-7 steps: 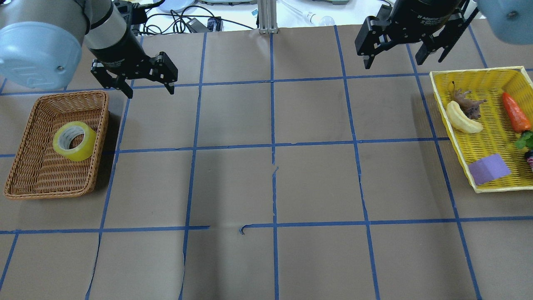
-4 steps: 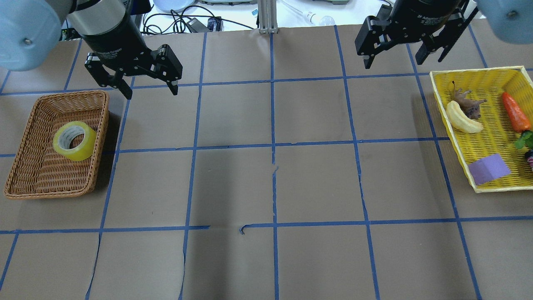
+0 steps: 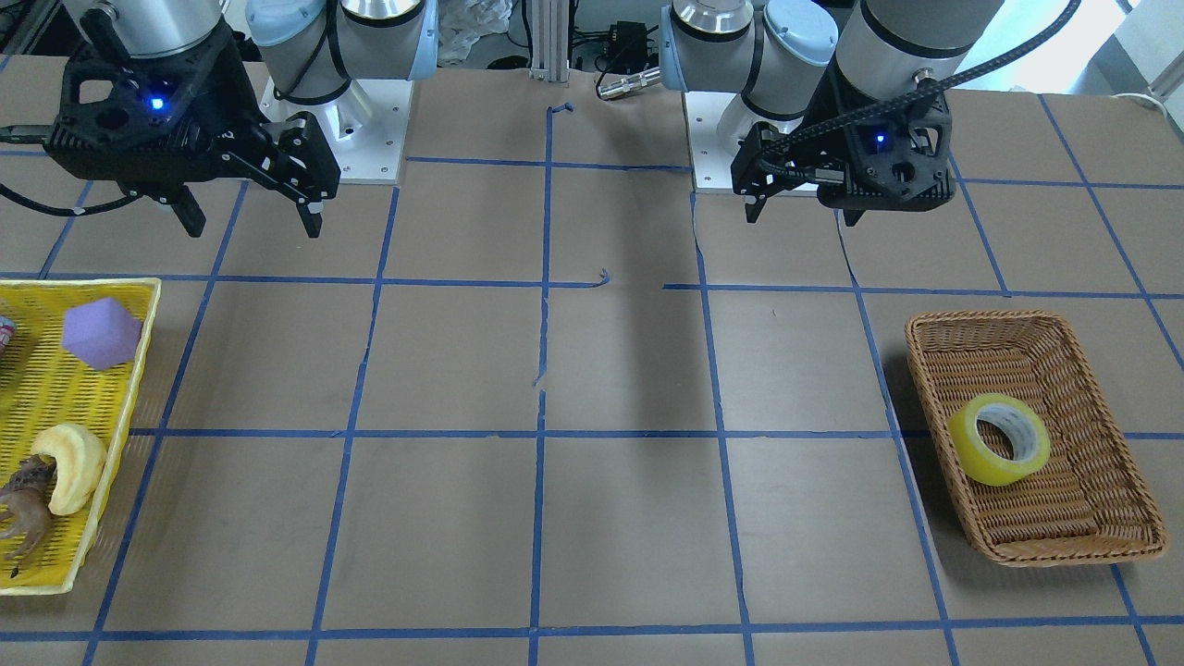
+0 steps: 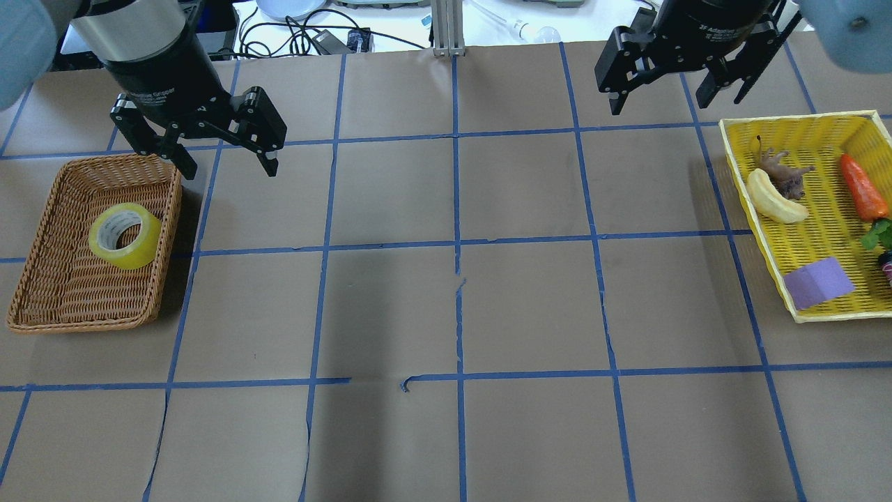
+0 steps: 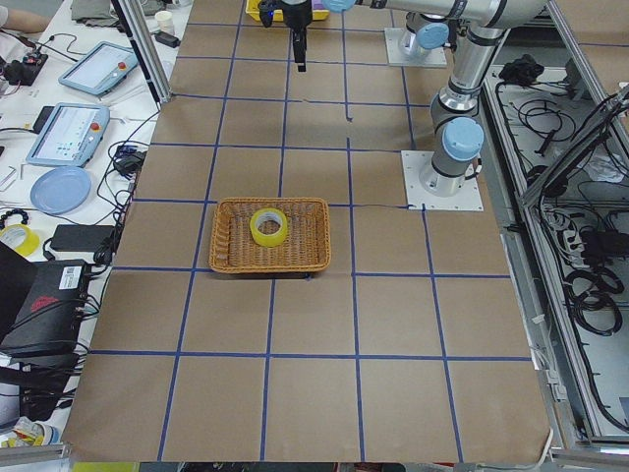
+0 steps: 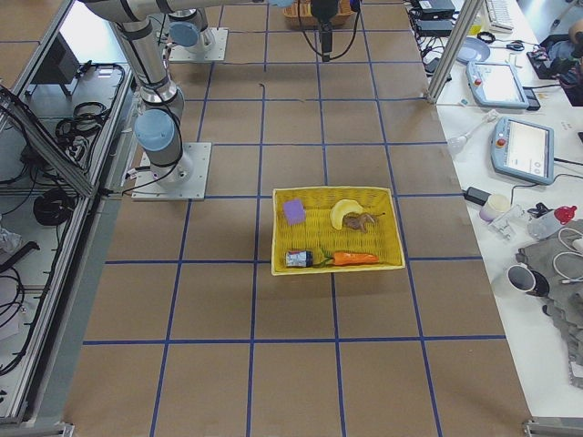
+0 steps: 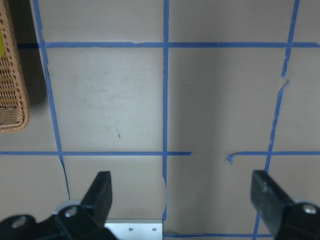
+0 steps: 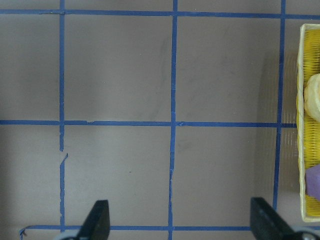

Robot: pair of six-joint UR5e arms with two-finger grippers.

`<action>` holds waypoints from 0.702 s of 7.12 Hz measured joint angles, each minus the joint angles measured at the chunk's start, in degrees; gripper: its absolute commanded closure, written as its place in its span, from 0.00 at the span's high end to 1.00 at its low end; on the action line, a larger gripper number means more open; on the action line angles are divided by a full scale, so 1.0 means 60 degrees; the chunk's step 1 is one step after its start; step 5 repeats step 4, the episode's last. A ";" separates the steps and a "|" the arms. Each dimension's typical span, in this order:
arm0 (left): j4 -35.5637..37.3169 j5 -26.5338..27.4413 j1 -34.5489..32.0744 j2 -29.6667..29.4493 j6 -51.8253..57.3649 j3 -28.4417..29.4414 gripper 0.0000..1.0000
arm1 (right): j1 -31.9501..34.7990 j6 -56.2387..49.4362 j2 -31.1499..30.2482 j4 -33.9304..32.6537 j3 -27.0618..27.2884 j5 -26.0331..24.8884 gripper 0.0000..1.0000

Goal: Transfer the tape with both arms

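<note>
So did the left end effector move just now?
Yes. The left end effector slid toward the wicker basket. In the overhead view it now hangs right by the basket's far corner, where a wider gap of bare table showed before.

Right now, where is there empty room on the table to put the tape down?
The whole middle of the table, between the wicker basket and the yellow basket, is bare. The wicker basket has room around the tape. The yellow basket is crowded with toys. The left gripper and right gripper hang over the far squares.
</note>
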 measured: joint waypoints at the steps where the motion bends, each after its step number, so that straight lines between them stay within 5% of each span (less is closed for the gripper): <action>1: 0.0267 0.0014 -0.0006 -0.0014 0.0045 -0.0008 1.00 | 0.0002 0.0003 -0.0004 0.0000 0.0000 0.0000 1.00; 5: 0.0408 0.0026 -0.0002 -0.0021 0.0067 -0.0024 1.00 | 0.0011 0.0024 0.0003 0.0000 0.0000 0.0000 1.00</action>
